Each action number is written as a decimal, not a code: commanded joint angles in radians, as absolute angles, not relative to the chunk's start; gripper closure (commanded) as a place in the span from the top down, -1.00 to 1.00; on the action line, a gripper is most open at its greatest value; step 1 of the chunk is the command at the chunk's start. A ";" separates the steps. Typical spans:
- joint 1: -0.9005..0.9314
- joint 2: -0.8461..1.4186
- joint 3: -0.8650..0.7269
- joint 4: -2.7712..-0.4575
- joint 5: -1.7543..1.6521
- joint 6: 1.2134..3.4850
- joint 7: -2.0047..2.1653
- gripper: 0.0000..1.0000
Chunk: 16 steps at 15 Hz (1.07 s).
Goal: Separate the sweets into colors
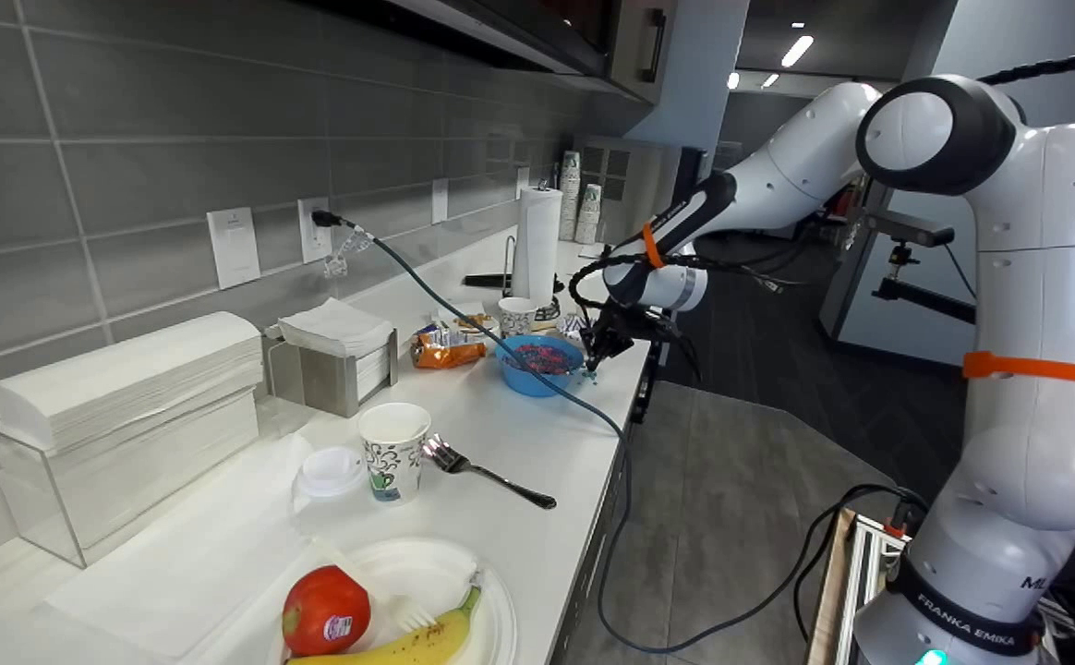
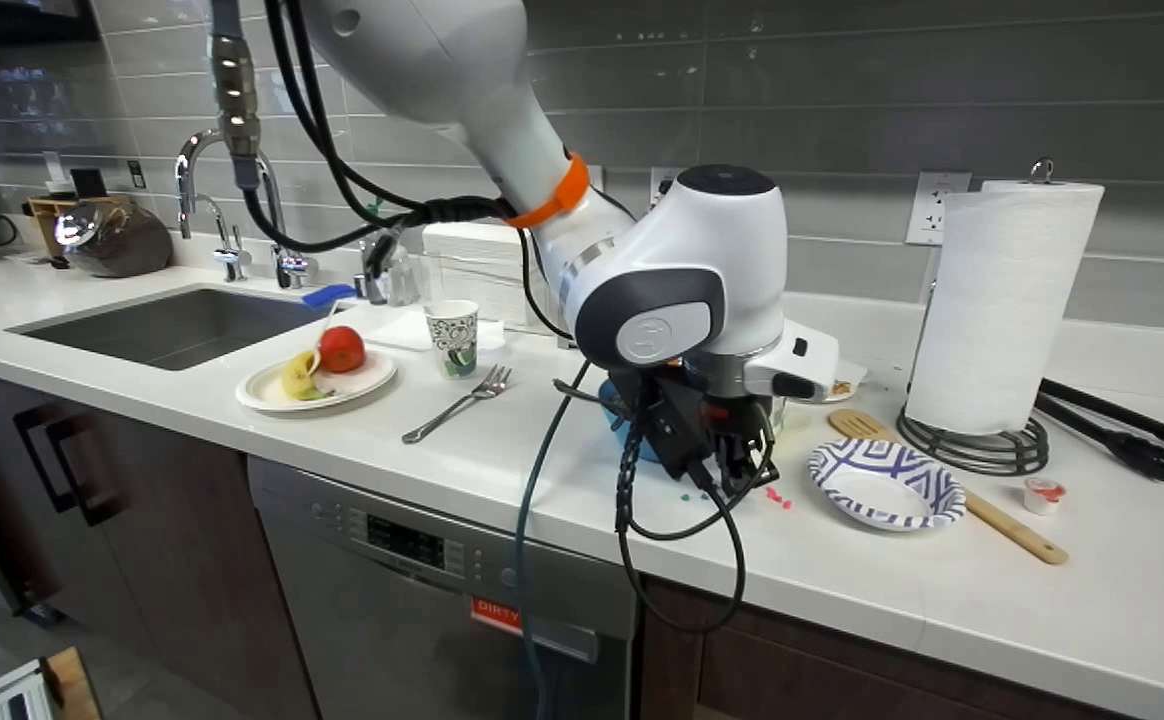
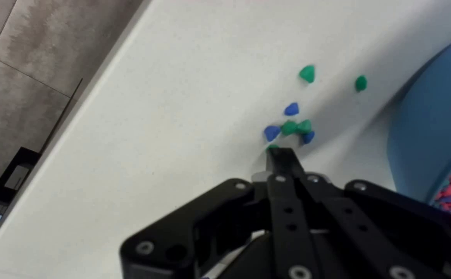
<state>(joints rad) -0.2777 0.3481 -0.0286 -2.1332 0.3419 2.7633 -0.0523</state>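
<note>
A blue bowl (image 1: 521, 379) holds mixed pink-red, green and blue sweets (image 1: 542, 358); its wall (image 3: 423, 128) also shows at the right of the wrist view. On the counter beside it lie loose green sweets (image 3: 307, 73) and blue sweets (image 3: 291, 109), several in a tight cluster. Pink-red sweets (image 2: 777, 497) lie on the counter in an exterior view. My gripper (image 3: 281, 151) points down at the counter by the cluster, its fingertips together. One green sweet (image 3: 272, 147) is partly hidden by the fingertip; I cannot tell whether they touch.
A patterned bowl (image 2: 847, 505), a wooden spatula (image 2: 1017, 533) and a paper towel roll (image 2: 1002, 310) stand near the gripper. An orange wrapper (image 1: 448, 356) lies by the blue bowl. A cable (image 1: 464, 319) crosses over the bowl. The counter edge (image 3: 82, 110) drops to the floor.
</note>
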 commanded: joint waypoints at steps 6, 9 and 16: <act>-0.304 0.363 0.009 -2.144 0.405 2.816 -0.128 -1.00; -0.340 0.375 0.065 -2.142 0.468 2.869 -0.213 -1.00; -0.439 0.380 0.178 -2.140 0.602 2.851 -0.363 -1.00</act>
<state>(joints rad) -0.3995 0.3771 0.1347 -2.1333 0.5501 2.8720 -0.3079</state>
